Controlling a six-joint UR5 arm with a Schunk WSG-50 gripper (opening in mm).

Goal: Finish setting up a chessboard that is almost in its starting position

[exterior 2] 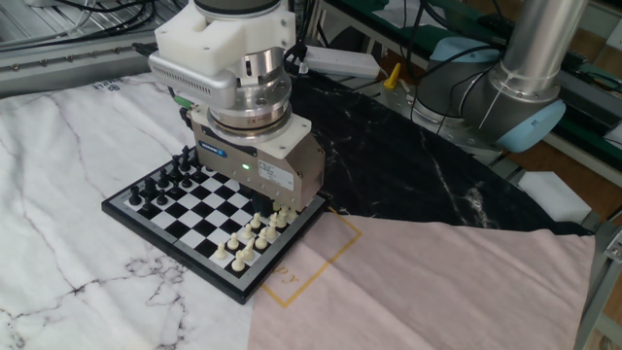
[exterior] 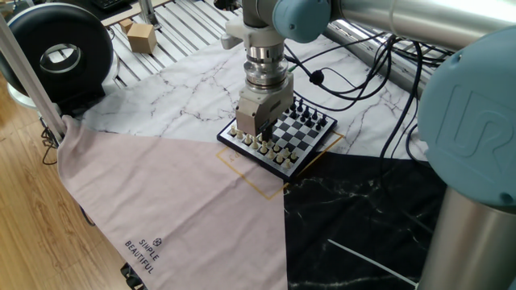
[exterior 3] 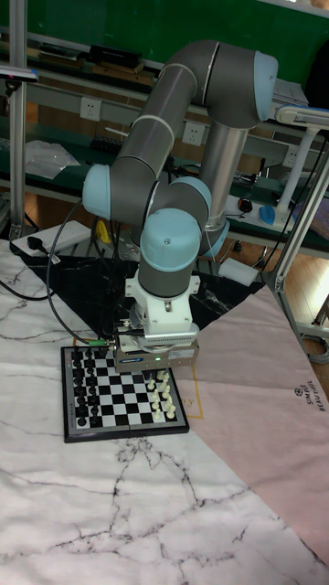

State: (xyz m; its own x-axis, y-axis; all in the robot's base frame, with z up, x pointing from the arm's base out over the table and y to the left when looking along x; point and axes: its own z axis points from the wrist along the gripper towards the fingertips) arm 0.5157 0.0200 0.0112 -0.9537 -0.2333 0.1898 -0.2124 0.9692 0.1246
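Observation:
The chessboard (exterior: 301, 139) (exterior 2: 200, 210) (exterior 3: 124, 394) lies on the marble cloth, black rim all round. Black pieces (exterior 2: 164, 181) (exterior 3: 82, 388) fill one side and cream pieces (exterior 2: 251, 236) (exterior: 267, 146) (exterior 3: 165, 403) the other. My gripper (exterior 2: 265, 205) (exterior: 256, 135) (exterior 3: 157, 376) points straight down over the cream side, near the middle of that side. Its fingertips reach down among the cream pieces. The gripper body hides them, so I cannot make out the jaws or whether a piece is between them.
A thin orange square outline (exterior 2: 322, 259) lies partly under the board on the pink cloth (exterior: 161, 201). Cables (exterior: 363, 76) trail behind the board. A second arm's base (exterior 2: 525, 92) stands at the back. A black round device (exterior: 56, 52) and a cardboard box (exterior: 141, 36) sit far off.

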